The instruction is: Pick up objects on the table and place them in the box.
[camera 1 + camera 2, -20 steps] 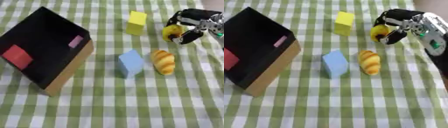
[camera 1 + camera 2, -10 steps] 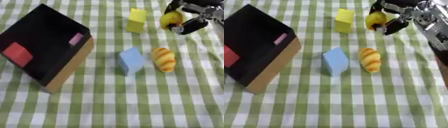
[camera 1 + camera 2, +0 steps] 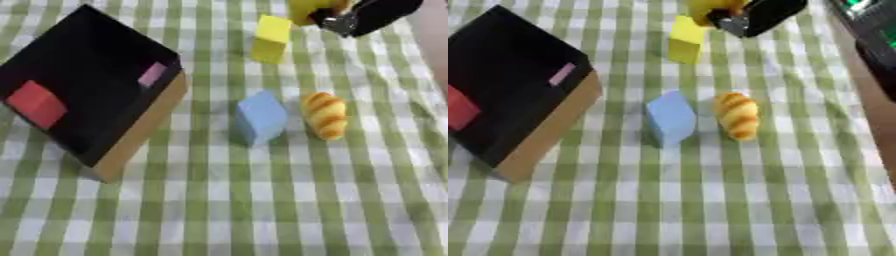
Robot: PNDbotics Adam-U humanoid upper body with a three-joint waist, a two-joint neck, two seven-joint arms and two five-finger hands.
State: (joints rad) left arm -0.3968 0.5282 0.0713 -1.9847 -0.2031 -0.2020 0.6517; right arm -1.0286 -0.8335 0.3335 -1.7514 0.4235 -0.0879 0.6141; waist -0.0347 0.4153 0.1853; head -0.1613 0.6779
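Note:
My right hand (image 3: 759,14) is at the top edge, lifted above the table, with its fingers curled round a small round yellow thing (image 3: 709,9). It hangs just above and to the right of the upright yellow block (image 3: 270,38). A light blue block (image 3: 261,116) and a croissant-shaped bread (image 3: 325,114) lie side by side mid-table. The black box (image 3: 83,105) with a tan side wall lies at the left, holding a red block (image 3: 35,104) and a pink block (image 3: 152,74). My left hand shows in neither view.
A green and white checked cloth (image 3: 262,210) covers the table. Part of my right arm, with green lights, shows at the right edge in the right eye view.
My right hand has carried the yellow thing up off the table and leftward, from right of the yellow block to just above it. The whole picture has also shifted a little.

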